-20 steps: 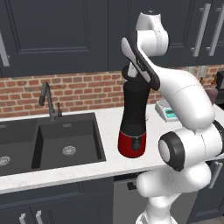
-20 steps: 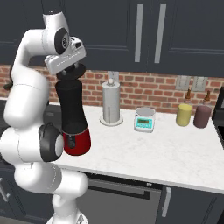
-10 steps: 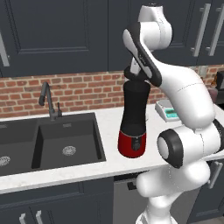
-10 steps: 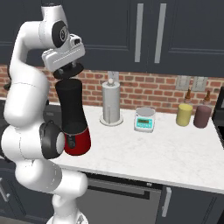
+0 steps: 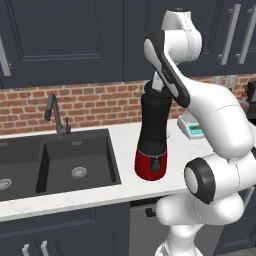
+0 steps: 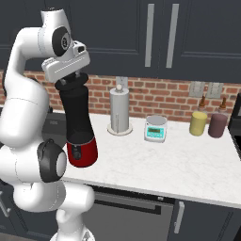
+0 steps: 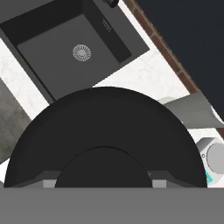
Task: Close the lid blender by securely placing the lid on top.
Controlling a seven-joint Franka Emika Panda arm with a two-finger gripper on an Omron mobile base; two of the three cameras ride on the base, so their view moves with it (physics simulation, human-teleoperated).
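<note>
The blender stands on the white counter beside the sink, a tall black jar on a glossy red base. The black round lid lies at the jar's flared rim, and I see no gap between them. My gripper points straight down over the jar top. Its two fingertips hug the sides of the lid's central knob, so it is shut on the lid. The jar itself is hidden under the lid in the hand view.
A black sink with a faucet lies left of the blender. To its right stand a paper towel holder, a white scale, and a yellow canister and a maroon canister near the brick wall.
The wrist and upper arm have come down and tilted slightly over the jar. The blender has stayed in place, and the fingers remain at the lid.
</note>
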